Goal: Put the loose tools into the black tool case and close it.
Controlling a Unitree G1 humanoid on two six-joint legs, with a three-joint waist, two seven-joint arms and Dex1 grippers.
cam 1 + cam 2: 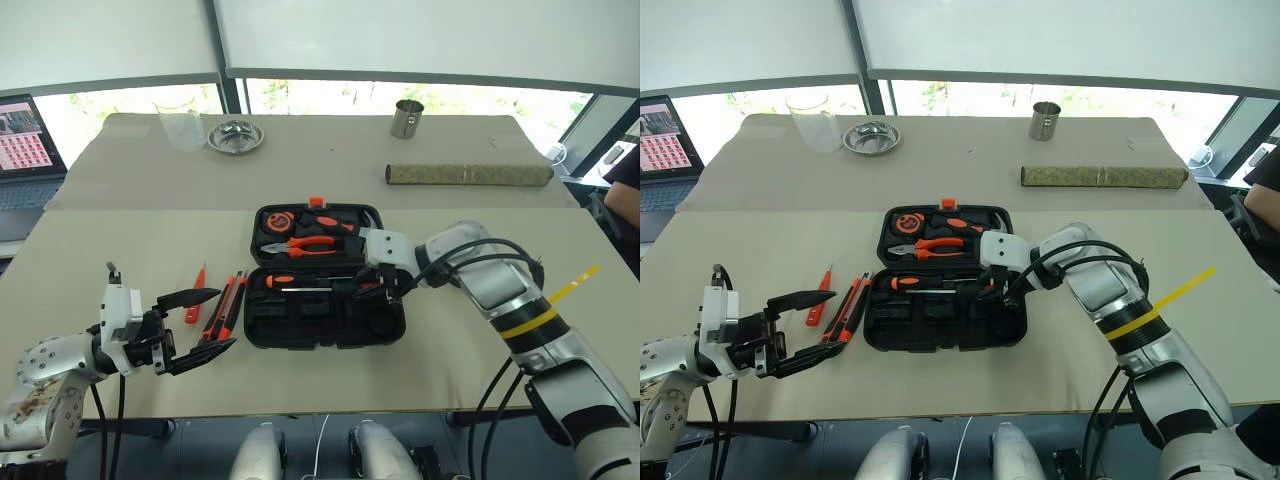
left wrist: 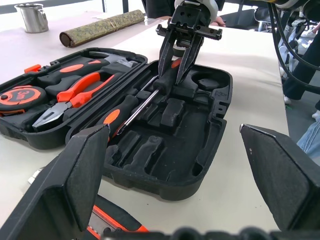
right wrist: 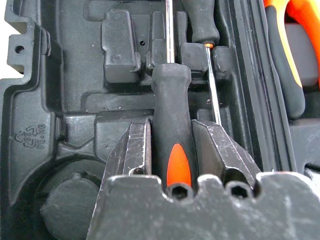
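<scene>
Item: screwdriver (image 3: pixel 171 100), in the near tray of the open black tool case (image 1: pixel 325 338). We found the right gripper (image 2: pixel 181 70) bracketing its handle, fingers (image 3: pixel 134 150) close either side, shaft running away along the slot. Our left gripper (image 1: pixel 195 325), gaping and empty, sat nearest the utility knife (image 1: pixel 226 306) and tester screwdriver (image 1: pixel 196 297) left of the case.

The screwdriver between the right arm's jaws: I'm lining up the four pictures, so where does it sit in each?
Left eye: screwdriver in the case's near half, right side.
Right eye: same slot.
Left wrist: top centre, between the jaws.
Right wrist: centre, handle between the jaws.
Shared landmark: pliers in the case's far half.
</scene>
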